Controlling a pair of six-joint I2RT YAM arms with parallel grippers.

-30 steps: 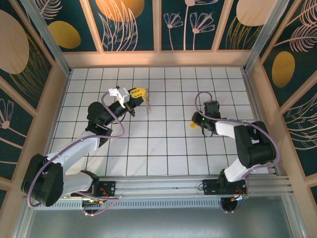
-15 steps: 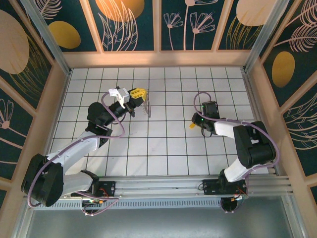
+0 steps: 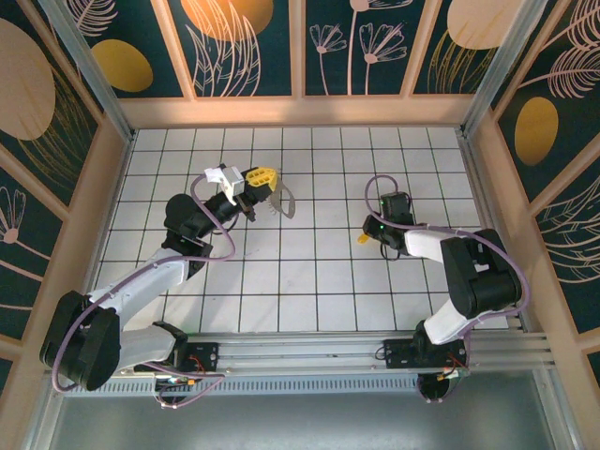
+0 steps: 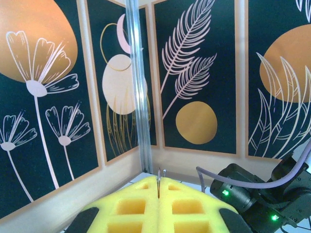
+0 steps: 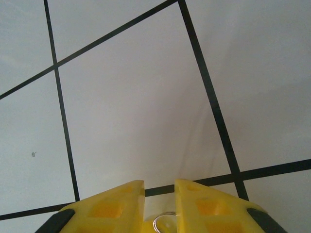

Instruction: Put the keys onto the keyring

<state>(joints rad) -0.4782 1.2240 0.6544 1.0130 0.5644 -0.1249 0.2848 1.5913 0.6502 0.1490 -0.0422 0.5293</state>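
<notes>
**A:** Top view first. Where is the keyring placed?

**B:** The keyring (image 3: 282, 202) is seen dangling from the left gripper (image 3: 262, 176), over the left half of the table (image 3: 319, 291) and nearer the far edge than the near one. One end is pinched; the rest of the loop is let hang free. The right gripper (image 3: 364, 237) is noted low over the right half, about midway between the far and near edges, well apart from the ring.

**A:** Left wrist view?

**B:** The yellow pads (image 4: 146, 206) are seen pressed together, with a thin strand of the ring (image 4: 159, 183) standing up out of the seam. The jaws are recorded as closed on the keyring.

**A:** Right wrist view?

**B:** A narrow gap is seen between the yellow fingers (image 5: 116, 204), just above a white tile. A small pale metal loop (image 5: 164, 222) is glimpsed deep in that gap. It is taken to be part of the keys, though too little is shown to be sure. Whether it is clamped or only straddled cannot be told.

**A:** Handling?

**B:** The ring is judged light, thin and limp. It is expected to swing and twist when moved, so its opening will be hard to present steadily. The key is judged tiny, stiff and slick, easily lost from foam pads. It is best held by its flat head, with the hole left clear for threading.
</notes>
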